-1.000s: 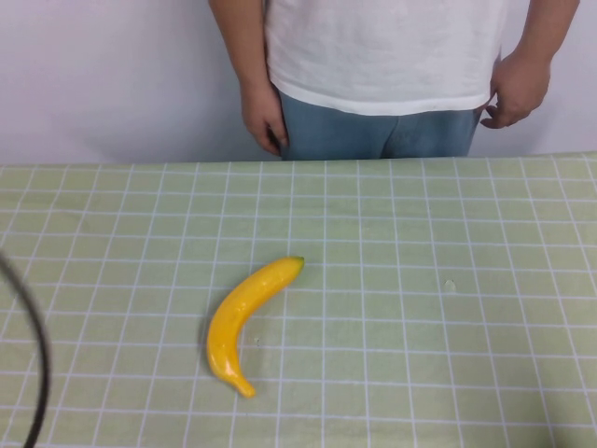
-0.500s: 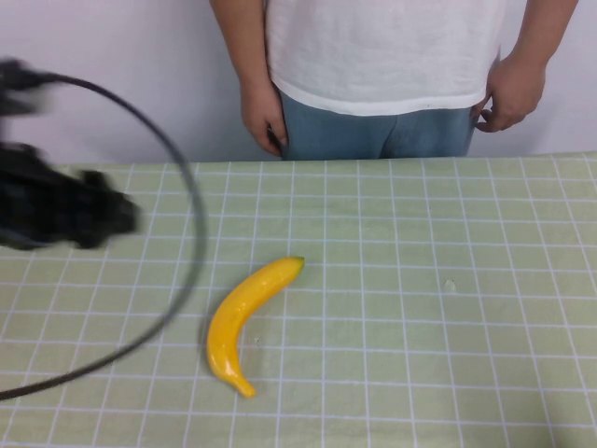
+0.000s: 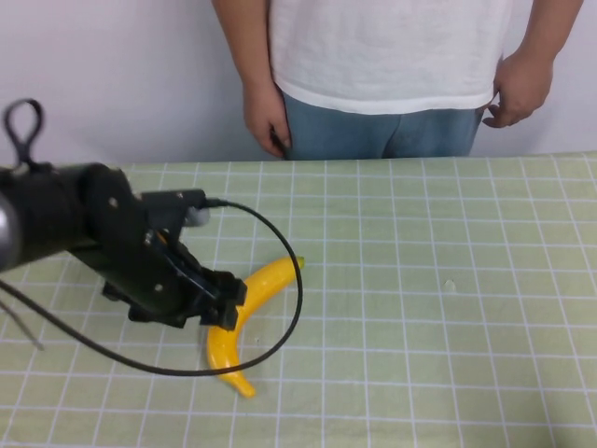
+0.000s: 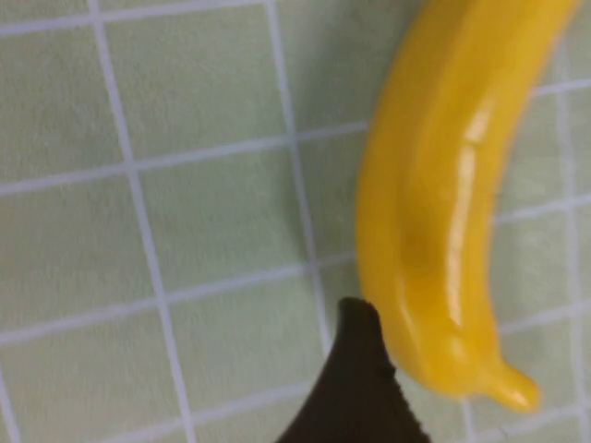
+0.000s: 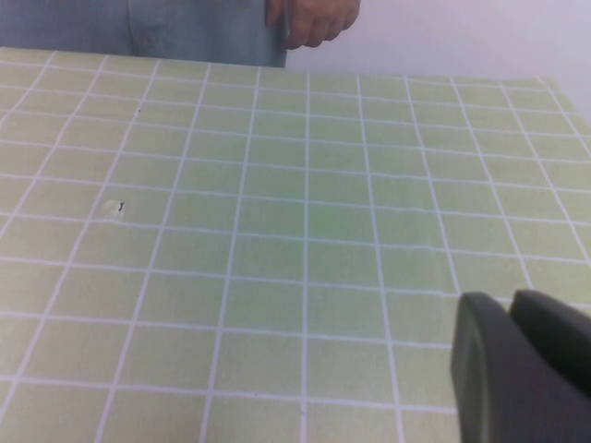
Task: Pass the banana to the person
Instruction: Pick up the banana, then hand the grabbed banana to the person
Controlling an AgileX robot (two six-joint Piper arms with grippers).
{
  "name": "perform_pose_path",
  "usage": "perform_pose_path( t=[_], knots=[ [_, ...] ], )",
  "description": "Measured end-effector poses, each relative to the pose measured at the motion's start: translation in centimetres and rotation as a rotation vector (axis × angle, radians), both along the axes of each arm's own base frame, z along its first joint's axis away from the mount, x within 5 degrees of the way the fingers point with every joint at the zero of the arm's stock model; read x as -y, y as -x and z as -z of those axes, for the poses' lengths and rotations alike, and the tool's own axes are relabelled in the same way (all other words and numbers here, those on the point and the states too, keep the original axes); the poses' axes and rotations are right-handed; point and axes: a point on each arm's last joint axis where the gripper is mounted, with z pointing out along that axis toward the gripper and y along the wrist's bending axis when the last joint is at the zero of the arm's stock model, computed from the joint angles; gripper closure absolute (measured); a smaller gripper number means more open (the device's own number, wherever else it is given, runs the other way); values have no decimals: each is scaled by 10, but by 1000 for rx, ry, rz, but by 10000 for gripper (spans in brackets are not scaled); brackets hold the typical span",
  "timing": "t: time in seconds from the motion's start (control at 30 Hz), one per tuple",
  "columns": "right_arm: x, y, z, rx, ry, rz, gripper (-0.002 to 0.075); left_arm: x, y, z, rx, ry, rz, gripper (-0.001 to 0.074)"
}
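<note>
Your left end effector (image 3: pixel 227 313) hovers at the glossy yellow curved banana (image 3: pixel 244 303), lying flat on the green checked table (image 3: pixel 448 327); grip state unclear. Right end effector (image 5: pixel 517 365) sits parked aside, apparently closed. White-shirted person (image 3: pixel 387 56) waits beyond.

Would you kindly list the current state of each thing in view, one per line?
banana: lying flat on the table, not gripped.
left gripper: low over the banana's middle; jaws unclear.
right gripper: parked well above the table, holding nothing visible.
person: standing behind the table, hands down at hips.
table: grid-patterned green surface.
</note>
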Motion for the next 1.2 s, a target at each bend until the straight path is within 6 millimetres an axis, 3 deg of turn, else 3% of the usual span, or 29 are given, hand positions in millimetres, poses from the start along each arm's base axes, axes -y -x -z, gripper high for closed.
perform_pose_path(
  t=[0.4,0.47,0.57,0.67,0.8,0.97,1.2],
  knots=[
    [0,0,0,0,1,0,733,15,-16,46,42,-68,64,266],
    [0,0,0,0,1,0,733,15,-16,51,36,-75,70,313],
    [0,0,0,0,1,0,733,15,-16,51,44,-84,104,453],
    [0,0,0,0,1,0,734,15,-14,50,39,-94,139,440],
    [0,0,0,0,1,0,733,13,-11,37,49,-103,178,440],
    [0,0,0,0,1,0,733,6,-5,8,102,-131,183,440],
    [0,0,0,0,1,0,733,-18,7,-62,326,-186,12,440]
  ],
)
